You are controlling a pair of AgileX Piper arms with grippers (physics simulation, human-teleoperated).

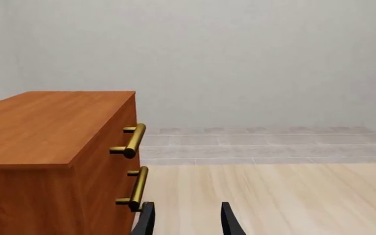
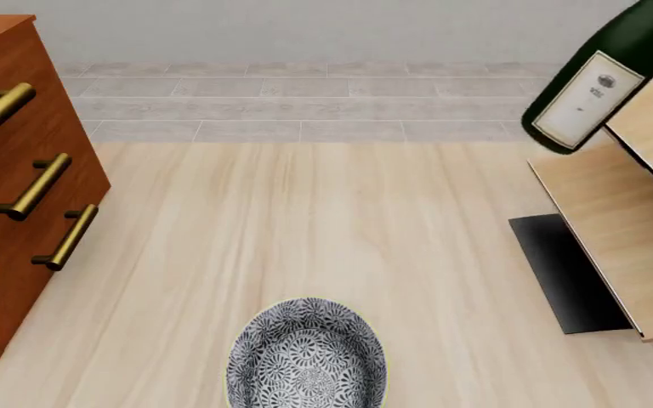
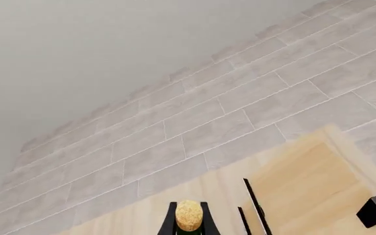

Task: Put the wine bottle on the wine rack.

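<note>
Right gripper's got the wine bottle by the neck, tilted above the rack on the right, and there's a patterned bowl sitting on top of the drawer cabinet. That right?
One thing is off: the patterned bowl is not on the drawer cabinet. The front view shows it on the table, near the front edge. The wine bottle does hang tilted above the wine rack, and the right wrist view shows the right gripper around its corked neck.

Front view: drawer cabinet (image 2: 14, 178) at my far left, wine rack (image 2: 627, 229) at far right, bowl (image 2: 306, 357) on the table (image 2: 303, 221) btwn them, near edge. Wine bottle (image 2: 599, 76) tilted, above rack's back end, top right. My left gripper (image 1: 186, 220) sits just beside cabinet's handle side.
</note>
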